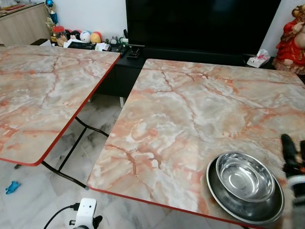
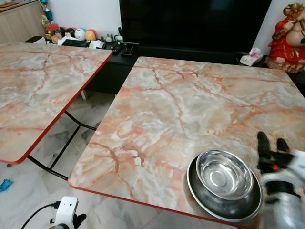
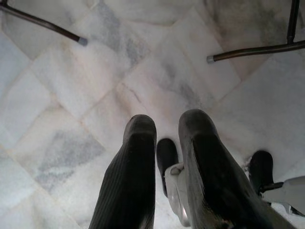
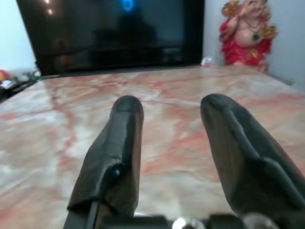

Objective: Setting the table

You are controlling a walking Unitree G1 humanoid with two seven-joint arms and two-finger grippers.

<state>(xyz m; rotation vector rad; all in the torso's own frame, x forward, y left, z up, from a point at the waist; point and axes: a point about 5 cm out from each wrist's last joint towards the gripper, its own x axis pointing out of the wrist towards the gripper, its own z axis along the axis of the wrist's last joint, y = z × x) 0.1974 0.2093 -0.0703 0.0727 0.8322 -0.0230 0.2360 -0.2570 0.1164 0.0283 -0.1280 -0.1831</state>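
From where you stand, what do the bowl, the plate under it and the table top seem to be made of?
Bowl and plate: polished metal, likely stainless steel, since both shine like mirrors. Table top: glossy marble-look surface with a thin red edge, probably printed laminate rather than stone.

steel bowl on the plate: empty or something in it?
Empty. The steel bowl sits upright, nested in the steel plate; its bare shiny bottom shows, holding nothing. The right gripper is beside it, open.

It was a home living rm: a big dark TV sat on a low black console cluttered w/ small balls and knick-knacks. A red-robed laughing figurine stood by the wall (right of the screen). Two marble-look folding tables stood on pale marble floor tiles.
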